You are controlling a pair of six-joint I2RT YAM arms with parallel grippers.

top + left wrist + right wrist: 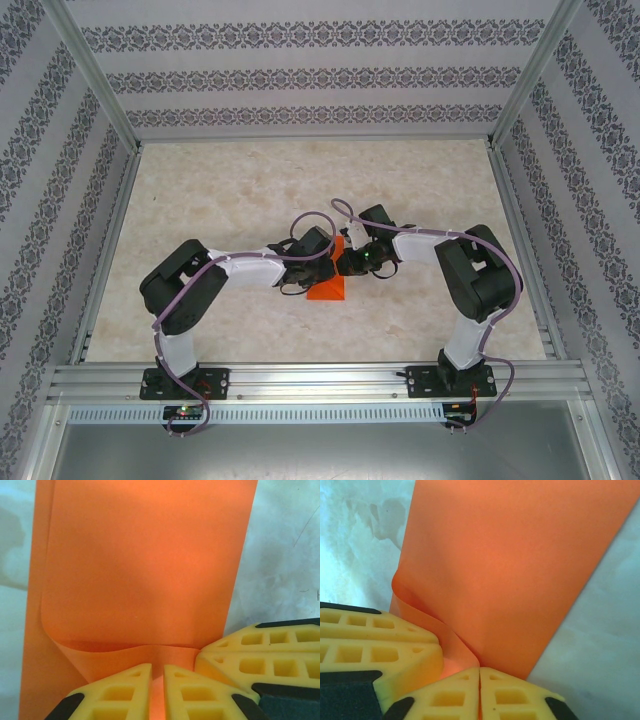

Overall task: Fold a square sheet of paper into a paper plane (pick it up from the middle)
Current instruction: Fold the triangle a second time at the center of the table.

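Observation:
The square sheet of paper (328, 288) is bright orange and lies folded over on the table's middle, two layers showing (145, 570). My left gripper (157, 690) is slightly open around a raised fold of it, a strip of orange standing in the narrow slit between its yellow pads. My right gripper (479, 695) is shut on the same fold, right beside it, its pads pressed together on a thin orange edge. From above, both grippers (322, 264) (347, 262) meet tip to tip over the paper. The sheet (520, 570) curls up where it is pinched. A paper plane is out of view.
The right gripper's yellow fingers (270, 655) crowd the left wrist view, and the left gripper's fingers (370, 645) crowd the right wrist view. The pale marbled tabletop (220, 190) is ringed by aluminium rails (320, 378) and patterned walls.

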